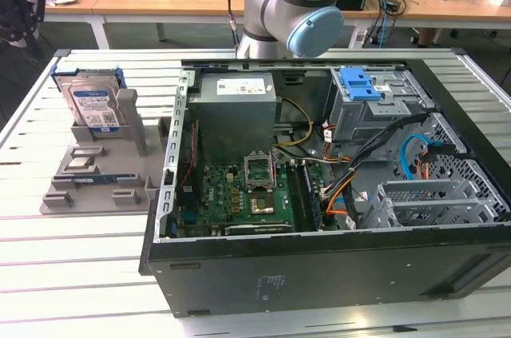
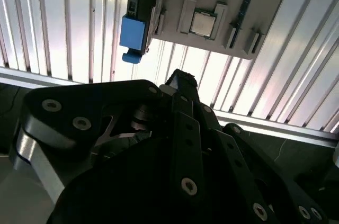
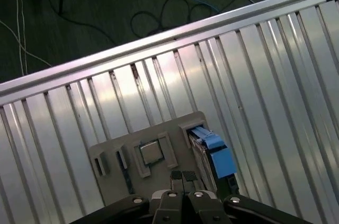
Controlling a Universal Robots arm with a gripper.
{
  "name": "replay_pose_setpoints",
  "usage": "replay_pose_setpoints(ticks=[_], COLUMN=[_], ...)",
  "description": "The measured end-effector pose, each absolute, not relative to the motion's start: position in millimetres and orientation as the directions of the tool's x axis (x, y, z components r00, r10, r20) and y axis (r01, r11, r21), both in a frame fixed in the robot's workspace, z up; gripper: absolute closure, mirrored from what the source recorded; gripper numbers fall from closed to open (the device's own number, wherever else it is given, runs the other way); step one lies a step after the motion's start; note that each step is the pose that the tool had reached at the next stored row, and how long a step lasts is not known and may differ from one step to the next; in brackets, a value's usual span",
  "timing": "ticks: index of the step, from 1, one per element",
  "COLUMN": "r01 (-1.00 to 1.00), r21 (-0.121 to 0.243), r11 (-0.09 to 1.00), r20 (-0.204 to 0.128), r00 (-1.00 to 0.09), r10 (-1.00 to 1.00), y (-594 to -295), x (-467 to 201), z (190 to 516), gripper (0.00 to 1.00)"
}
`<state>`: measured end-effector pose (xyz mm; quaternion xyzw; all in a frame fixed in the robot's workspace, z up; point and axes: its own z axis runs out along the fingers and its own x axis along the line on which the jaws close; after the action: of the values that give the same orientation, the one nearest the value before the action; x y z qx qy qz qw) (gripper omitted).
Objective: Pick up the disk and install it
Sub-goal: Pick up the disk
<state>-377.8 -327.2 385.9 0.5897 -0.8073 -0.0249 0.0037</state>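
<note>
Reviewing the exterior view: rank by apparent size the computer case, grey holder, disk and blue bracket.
Largest to smallest:
1. computer case
2. grey holder
3. disk
4. blue bracket
The disk and bracket are not close in size; the disk looks clearly bigger.

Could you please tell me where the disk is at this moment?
In the exterior view, the disk stands upright in the grey holder on the slatted table, at the exterior view's left, beside the open computer case.

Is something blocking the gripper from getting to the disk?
No, nothing visible does. In the first wrist view the gripper hovers by the grey holder, and the disk stands upright in it with open space between them.
</note>
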Motion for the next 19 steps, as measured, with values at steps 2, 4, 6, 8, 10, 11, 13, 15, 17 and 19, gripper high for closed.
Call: replay_pose_setpoints(ticks=[2, 4, 6, 8, 10, 11, 13, 15, 17, 19], r01=[-0.959, -0.964, -0.975, -0.987, -0.992, -0.995, -0.997, -0.997, -0.997, -0.998], r21=[0.045, 0.045, 0.045, 0.045, 0.045, 0.045, 0.045, 0.045, 0.044, 0.01], r11=[0.281, 0.263, 0.217, 0.153, 0.115, 0.09, 0.062, 0.062, 0.062, 0.062], r20=[-0.023, -0.023, -0.023, -0.023, -0.023, -0.023, -0.023, -0.023, -0.023, -0.025], r00=[-0.282, -0.264, -0.218, -0.154, -0.116, -0.091, -0.063, -0.063, -0.063, -0.062], r10=[-0.959, -0.964, -0.976, -0.988, -0.993, -0.996, -0.998, -0.998, -0.998, -0.998], y=[-327.2, -327.2, -327.2, -327.2, -327.2, -327.2, -327.2, -327.2, -327.2, -327.2], x=[-377.8, -377.8, -377.8, -377.8, -377.8, -377.8, -377.8, -377.8, -377.8, -378.0], z=[385.9, 385.9, 385.9, 385.9, 385.9, 385.9, 385.9, 386.0, 385.9, 385.8], gripper=[0.89, 0.89, 0.89, 0.89, 0.89, 0.89, 0.89, 0.89, 0.89, 0.89])
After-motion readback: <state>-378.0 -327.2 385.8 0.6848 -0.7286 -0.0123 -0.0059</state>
